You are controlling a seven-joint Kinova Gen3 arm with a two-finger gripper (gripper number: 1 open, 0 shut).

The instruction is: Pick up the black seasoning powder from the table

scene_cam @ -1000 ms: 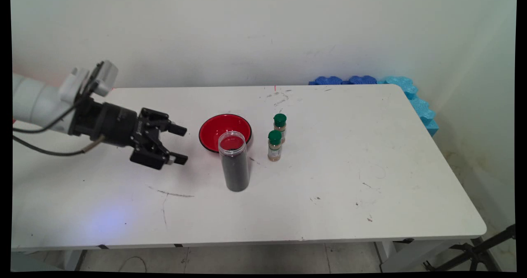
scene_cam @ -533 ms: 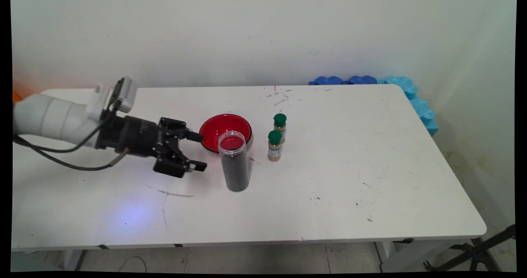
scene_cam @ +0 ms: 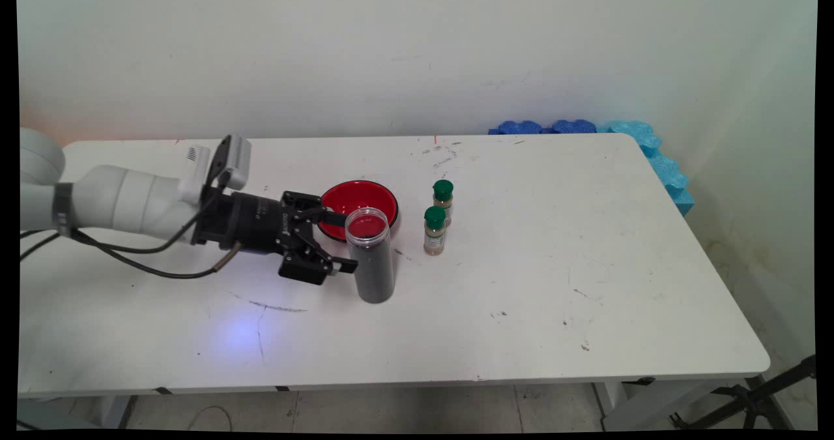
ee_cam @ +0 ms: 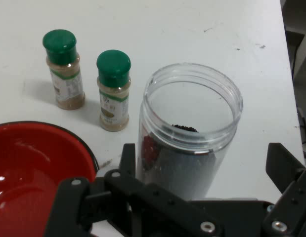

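Legible text: none.
Two green-capped spice jars (ee_cam: 65, 69) (ee_cam: 113, 89) each carry a printed label band, lettering too small to read in either view. White marking on the black wrist of the hand (scene_cam: 333, 243) in the main view, also not readable. No numbers or signs elsewhere.

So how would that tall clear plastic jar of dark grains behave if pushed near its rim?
The tall clear plastic jar looks narrow for its height, so it would probably tip. With no lid, the dark grains might spill. Its smooth wall may slip between the open gripper fingers.
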